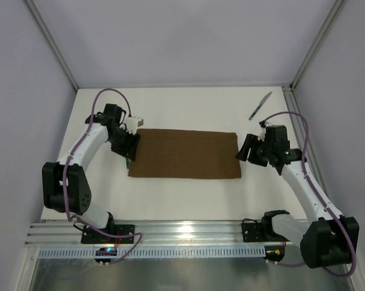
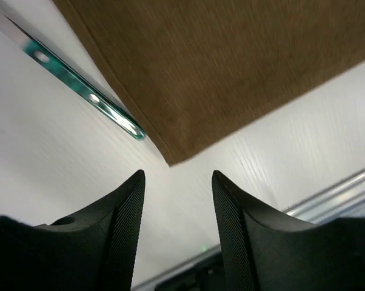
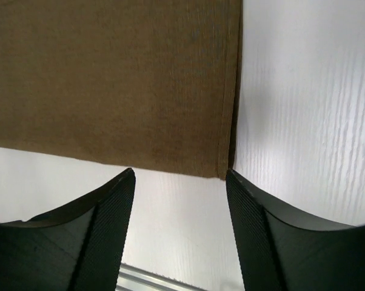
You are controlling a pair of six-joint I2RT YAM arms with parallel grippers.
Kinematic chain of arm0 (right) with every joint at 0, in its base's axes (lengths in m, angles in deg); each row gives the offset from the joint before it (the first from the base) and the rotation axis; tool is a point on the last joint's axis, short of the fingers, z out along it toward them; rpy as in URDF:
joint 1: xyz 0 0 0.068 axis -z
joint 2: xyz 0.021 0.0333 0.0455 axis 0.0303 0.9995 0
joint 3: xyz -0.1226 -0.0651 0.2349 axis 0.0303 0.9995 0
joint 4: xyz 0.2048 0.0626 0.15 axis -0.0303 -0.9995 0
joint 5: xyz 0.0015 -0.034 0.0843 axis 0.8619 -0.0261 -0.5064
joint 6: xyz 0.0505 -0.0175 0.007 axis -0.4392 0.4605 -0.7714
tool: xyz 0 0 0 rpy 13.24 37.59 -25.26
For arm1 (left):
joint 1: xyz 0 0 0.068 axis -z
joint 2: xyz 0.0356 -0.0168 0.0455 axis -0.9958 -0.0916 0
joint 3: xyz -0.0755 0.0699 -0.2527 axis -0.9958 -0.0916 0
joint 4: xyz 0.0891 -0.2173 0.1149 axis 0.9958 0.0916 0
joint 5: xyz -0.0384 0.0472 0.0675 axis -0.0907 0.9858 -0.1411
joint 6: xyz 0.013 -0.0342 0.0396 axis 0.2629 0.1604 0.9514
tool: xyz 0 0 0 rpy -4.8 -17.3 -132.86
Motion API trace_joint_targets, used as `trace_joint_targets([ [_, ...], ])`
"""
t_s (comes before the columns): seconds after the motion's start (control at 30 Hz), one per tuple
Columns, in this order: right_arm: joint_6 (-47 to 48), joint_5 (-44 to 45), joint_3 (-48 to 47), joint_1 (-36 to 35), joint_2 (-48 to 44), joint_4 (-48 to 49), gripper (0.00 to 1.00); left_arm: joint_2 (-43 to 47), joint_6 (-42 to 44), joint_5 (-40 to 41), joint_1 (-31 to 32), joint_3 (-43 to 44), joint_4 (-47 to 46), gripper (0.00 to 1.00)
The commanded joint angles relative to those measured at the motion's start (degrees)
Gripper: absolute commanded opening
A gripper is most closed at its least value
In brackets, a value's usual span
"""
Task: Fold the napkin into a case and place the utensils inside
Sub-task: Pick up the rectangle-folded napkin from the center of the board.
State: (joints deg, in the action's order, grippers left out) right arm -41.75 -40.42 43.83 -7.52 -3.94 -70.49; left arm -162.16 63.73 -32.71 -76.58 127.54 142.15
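Looks early in the task, judging by the layout. Dark brown napkin (image 1: 185, 154) flat in the middle of the white surface (image 1: 188, 200), folded only into a wide rectangle, not yet a narrow case. Left pincer (image 2: 178, 179) spread and empty above the cloth's near-left corner; right pincer (image 3: 179, 176) spread and empty above the near-right corner. Teal-handled fork (image 2: 79, 82) just beside the cloth's left edge; knife (image 1: 260, 105) well apart, near the surface's far-right corner. Needs further folds, then both utensils inside.

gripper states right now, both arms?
Left gripper: jaws open, empty, near a corner of the dark brown cloth napkin.
Right gripper: jaws open, empty.
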Motion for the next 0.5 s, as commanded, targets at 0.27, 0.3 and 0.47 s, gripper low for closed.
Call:
trace_joint_targets([
  [0.27,9.87,-4.41,-20.22,4.99,30.47,11.93,0.32,-18.8,-6.19,1.64,-1.48,19.27,-13.86,0.36],
  [0.3,10.22,-4.06,-22.4,4.99,32.14,11.94,0.32,-20.05,-6.28,1.38,-1.48,20.07,-14.21,0.36],
  [0.47,11.81,-5.55,-27.43,4.9,41.73,10.45,0.32,-26.99,-5.57,2.51,-1.57,23.94,-14.3,0.38],
])
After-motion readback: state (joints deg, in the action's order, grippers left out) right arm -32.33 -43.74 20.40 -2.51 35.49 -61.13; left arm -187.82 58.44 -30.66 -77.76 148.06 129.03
